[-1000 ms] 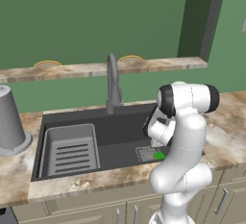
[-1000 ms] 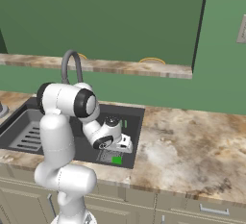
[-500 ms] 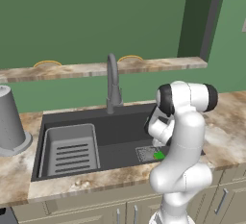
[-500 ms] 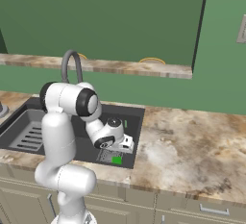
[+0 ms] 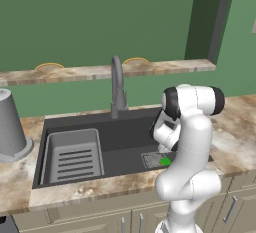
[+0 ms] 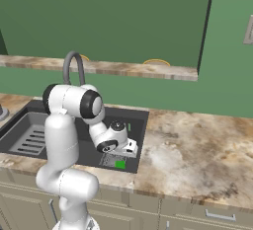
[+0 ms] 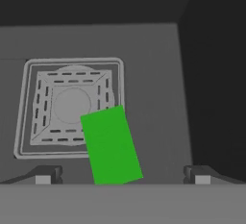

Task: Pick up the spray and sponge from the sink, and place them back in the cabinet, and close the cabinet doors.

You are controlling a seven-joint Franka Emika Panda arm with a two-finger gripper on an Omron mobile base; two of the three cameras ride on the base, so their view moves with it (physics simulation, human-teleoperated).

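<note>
- Lying flat on the sink [image 7: 158, 74] floor, the sponge [image 7: 110, 145] overlaps the drain [image 7: 69, 104], long axis nearly along the claw's view.
- Arm bent down into the basin, claw [image 7: 122, 174] spread wide above it, holding nothing.

Green wall [image 5: 100, 22], marble counter [image 6: 197, 145]

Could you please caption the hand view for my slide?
Open claw poised above the green sponge lying partly over the sink drain.
</note>
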